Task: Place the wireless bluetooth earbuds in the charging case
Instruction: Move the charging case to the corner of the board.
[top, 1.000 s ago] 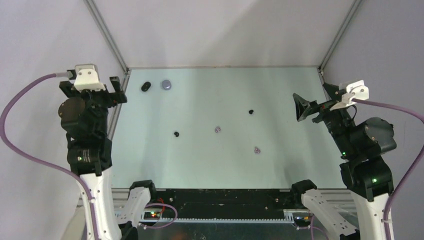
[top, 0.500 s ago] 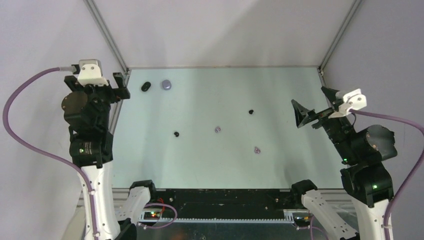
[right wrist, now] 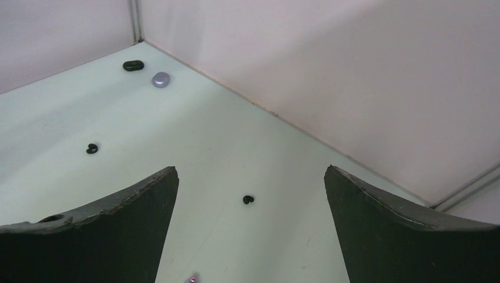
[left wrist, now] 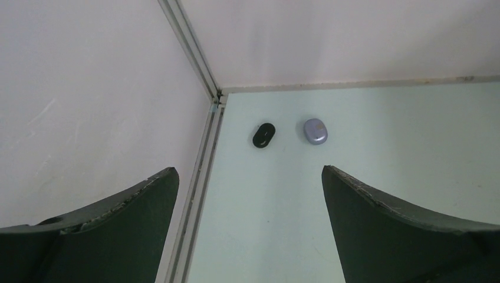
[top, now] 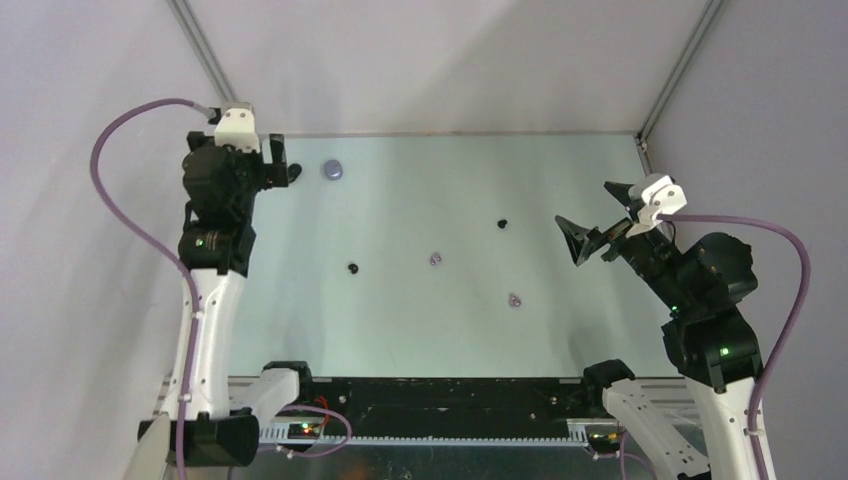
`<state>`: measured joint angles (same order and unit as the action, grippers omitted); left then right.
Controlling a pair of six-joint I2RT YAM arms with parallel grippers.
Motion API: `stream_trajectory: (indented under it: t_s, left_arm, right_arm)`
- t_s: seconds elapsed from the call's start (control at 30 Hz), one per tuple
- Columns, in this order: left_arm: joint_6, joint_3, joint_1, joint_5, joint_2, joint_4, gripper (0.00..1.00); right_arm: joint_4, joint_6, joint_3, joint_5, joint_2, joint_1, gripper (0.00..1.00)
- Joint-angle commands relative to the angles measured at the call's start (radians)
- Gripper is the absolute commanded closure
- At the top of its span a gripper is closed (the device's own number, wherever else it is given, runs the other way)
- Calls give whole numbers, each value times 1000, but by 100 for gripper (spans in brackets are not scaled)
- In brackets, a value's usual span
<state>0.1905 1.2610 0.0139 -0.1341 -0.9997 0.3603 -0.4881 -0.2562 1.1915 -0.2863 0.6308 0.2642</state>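
Observation:
Two black earbuds (top: 503, 224) (top: 353, 268) and two lilac earbuds (top: 435, 259) (top: 514, 299) lie scattered on the pale green table (top: 420, 330). A closed black case (top: 294, 173) and a closed lilac case (top: 332, 169) lie at the far left corner. My left gripper (top: 272, 162) is open and empty, high above the table and short of the black case; its wrist view shows the black case (left wrist: 263, 135) and the lilac case (left wrist: 316, 130) ahead of the jaws. My right gripper (top: 597, 215) is open and empty, above the table's right side; a black earbud (right wrist: 248, 200) lies ahead between its fingers.
White enclosure walls with metal corner posts (top: 215, 65) ring the table. A rail (left wrist: 197, 177) runs along the left edge under my left gripper. The right wrist view also shows both cases (right wrist: 133, 65) (right wrist: 160, 79), the other black earbud (right wrist: 91, 148) and a lilac earbud (right wrist: 191, 278).
My left arm has swung right and farther back, bringing its gripper nearer the black case. My right gripper has moved left over the table. The earbuds and cases have not moved.

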Motion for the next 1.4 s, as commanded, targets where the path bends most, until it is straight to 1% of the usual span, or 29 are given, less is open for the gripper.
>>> stream_trajectory:
  t_s: [0.0,0.17,0.27,0.43,0.67,0.83,0.93,1.07,1.2,1.37]
  left_arm:
    - [6,38,-6,-55,-74,-73,1]
    - [-16,73,-5,-65,-185,-84,1]
    - [-35,97,-5,-83,-246,-100,1]
    - [-57,147,-5,-143,-390,-124,1]
    - [-83,259,-5,-164,-618,-88,1]
    - [-151,393,-5,-124,-777,-18,1]
    - [-226,476,-5,-82,-851,32,1]
    - [-329,571,-5,-60,-961,103,1]
    - [-412,640,-5,-42,-1067,155,1]
    - [-482,681,-5,17,-1141,176,1]
  right_arm:
    - [54,2,-31,-68,30,-9,0]
    - [55,1,-38,-67,104,16,0]
    - [62,-15,-47,-34,136,42,0]
    - [74,-34,-68,-11,149,60,0]
    - [90,-49,-97,-8,154,70,0]
    - [95,-66,-107,13,163,90,0]
    - [98,-81,-114,33,171,110,0]
    - [99,-97,-120,55,179,131,0]
    - [101,-110,-121,80,193,159,0]
    - [98,-137,-121,130,222,201,0]
